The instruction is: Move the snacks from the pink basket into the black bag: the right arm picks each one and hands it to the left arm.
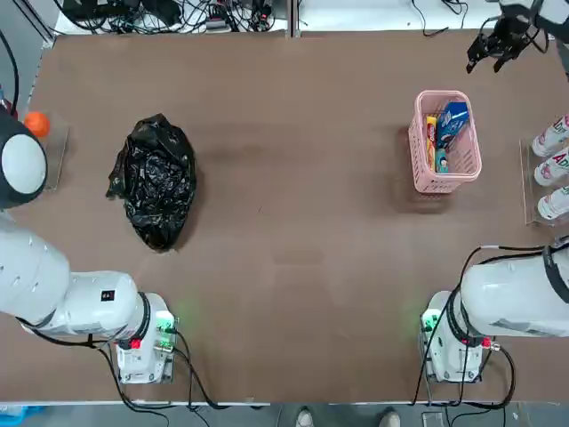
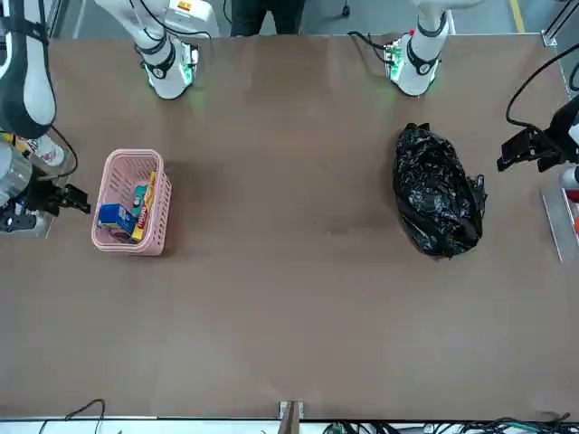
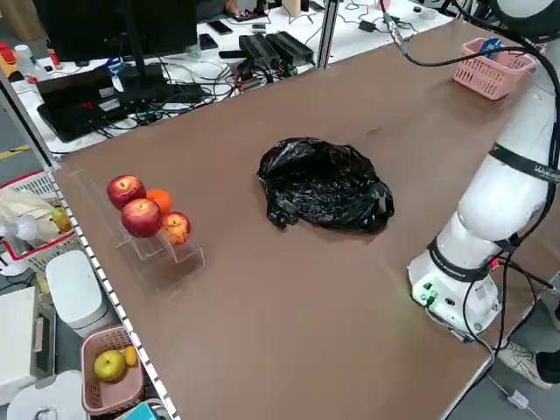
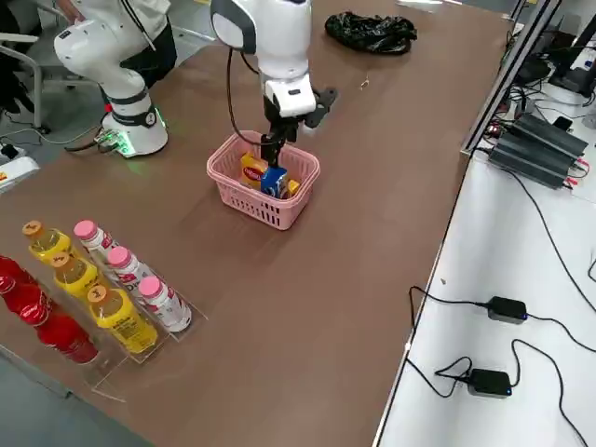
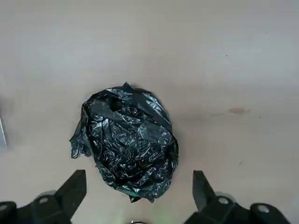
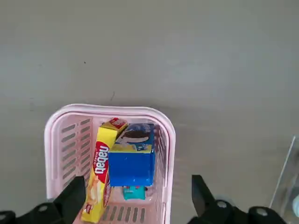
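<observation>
The job seems at its start: the blue packet (image 6: 131, 167), yellow packet (image 6: 99, 172) and teal packet (image 6: 134, 192) lie in the basket (image 1: 423, 181). The right tool (image 6: 140, 205) hangs near it, spread and empty; next it should descend and pinch one. The left tool (image 5: 140, 203), also spread, waits by the bag (image 5: 135, 144).

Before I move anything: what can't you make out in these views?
- Inside of the black bag: crumpled film hides it in every view.
- Basket floor under the blue box: covered by the box, right wrist view.
- Lower end of the yellow packet: cut off by the bottom edge, right wrist view.
- Print on the teal packet: too small.
</observation>
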You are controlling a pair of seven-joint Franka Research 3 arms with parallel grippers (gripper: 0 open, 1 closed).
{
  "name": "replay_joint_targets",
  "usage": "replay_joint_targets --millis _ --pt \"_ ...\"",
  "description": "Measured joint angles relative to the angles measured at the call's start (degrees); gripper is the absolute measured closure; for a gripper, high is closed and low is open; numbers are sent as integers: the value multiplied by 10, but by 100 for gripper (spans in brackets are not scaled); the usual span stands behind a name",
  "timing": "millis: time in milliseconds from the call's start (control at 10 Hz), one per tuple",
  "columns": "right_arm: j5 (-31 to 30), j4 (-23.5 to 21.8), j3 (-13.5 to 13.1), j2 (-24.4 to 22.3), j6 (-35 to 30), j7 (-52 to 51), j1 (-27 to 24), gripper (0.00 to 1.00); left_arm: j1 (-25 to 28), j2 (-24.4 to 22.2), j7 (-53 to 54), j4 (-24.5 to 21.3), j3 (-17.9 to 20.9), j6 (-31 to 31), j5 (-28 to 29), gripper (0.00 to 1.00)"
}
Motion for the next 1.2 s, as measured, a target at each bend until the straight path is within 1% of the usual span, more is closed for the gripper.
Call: replay_joint_targets --millis 500,1200 --pt "0 -66 2 3 60 -1 0 0 2 8 -19 -2 0 -1 0 0" --pt "0 -107 8 3 106 -4 12 0 2 9 -21 -2 1 0 0 0"
